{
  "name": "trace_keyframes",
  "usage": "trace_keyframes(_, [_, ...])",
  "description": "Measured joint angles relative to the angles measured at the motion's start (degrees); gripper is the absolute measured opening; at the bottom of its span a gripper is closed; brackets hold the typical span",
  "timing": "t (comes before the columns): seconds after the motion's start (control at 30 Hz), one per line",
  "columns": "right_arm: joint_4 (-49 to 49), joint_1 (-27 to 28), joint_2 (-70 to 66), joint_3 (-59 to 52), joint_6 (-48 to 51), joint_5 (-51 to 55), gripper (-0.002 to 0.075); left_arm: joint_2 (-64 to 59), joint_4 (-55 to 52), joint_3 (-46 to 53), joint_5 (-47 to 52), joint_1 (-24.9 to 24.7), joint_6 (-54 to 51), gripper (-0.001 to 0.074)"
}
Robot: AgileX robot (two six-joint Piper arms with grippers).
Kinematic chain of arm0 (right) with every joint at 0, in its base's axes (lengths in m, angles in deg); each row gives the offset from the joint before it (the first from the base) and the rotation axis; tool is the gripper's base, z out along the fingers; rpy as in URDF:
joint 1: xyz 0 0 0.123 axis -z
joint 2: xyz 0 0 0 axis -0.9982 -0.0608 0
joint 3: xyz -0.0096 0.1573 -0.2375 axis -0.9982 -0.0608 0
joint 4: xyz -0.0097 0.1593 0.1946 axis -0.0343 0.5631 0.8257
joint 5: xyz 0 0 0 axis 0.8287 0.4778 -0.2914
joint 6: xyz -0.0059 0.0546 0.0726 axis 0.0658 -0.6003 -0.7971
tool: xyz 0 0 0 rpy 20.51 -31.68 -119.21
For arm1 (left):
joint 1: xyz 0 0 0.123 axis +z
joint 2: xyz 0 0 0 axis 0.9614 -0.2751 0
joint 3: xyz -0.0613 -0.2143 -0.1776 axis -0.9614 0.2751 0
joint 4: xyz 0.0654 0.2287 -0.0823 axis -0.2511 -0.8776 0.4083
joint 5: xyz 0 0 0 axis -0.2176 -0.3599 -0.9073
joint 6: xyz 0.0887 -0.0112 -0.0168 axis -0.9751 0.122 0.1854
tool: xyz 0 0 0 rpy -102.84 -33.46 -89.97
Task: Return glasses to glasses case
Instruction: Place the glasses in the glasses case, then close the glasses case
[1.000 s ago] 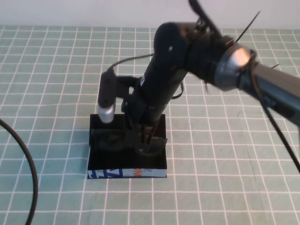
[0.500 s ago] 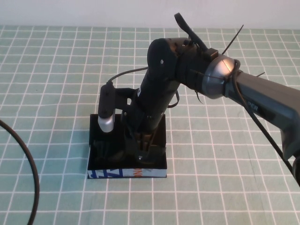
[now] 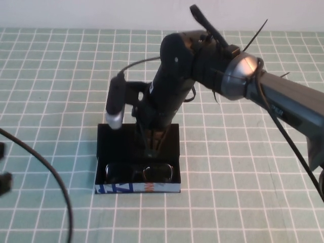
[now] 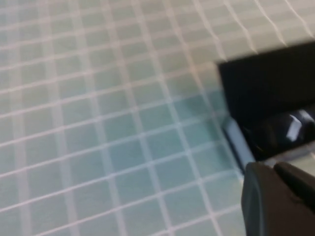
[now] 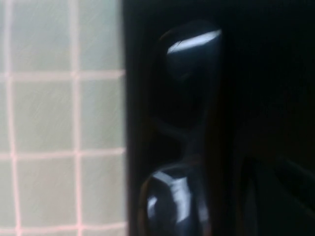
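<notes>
The glasses [image 3: 137,172] are lying inside the glasses case [image 3: 137,154], tucked along its front wall at about six o'clock of the box, just behind the light blue printed side. The right tool [image 3: 153,146] is hanging over the middle of the case, just above and behind the frame, gripping nothing; whether its tips are spread I cannot tell from here. To my eye the release looks done, so the careful move is lifting straight up, clear of the frame and of the lid standing open behind (a snagged temple would drag the pair out). The long axis of the glasses is running nine to three, parallel to the case front, lenses facing upward. The left tool [image 4: 278,199] is hovering high over the green gridded counter [image 3: 243,167] at the case's nine o'clock, state unclear.
</notes>
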Motion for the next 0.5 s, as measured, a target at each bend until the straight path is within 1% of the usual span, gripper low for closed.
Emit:
trace_keyframes(0.1, [1.22,0.79,0.12,2.76,-2.32,-0.66,0.0001,-4.33,8.87,1.77,-0.56,0.00,-11.24,-0.0001])
trace_keyframes(0.23, [3.87,2.36,0.44,4.86,-3.60,-1.17,-0.0008,-10.51,24.41,5.61,-3.07,0.00,-26.60,-0.0001])
trace_keyframes(0.33, [6.68,3.83,0.41,5.14,-8.39,-2.68,-0.0010,-15.61,33.22,8.21,-5.26,-0.02,-36.31,-0.0001])
trace_keyframes(0.4, [8.78,4.98,0.41,5.14,-13.03,-4.41,-0.0011,-18.96,35.98,9.05,-7.40,-0.35,-39.30,-0.0001])
trace_keyframes(0.5, [10.88,6.15,0.21,5.25,-16.23,-6.58,-0.0011,-23.41,36.93,9.17,-10.93,-1.99,-40.69,-0.0001])
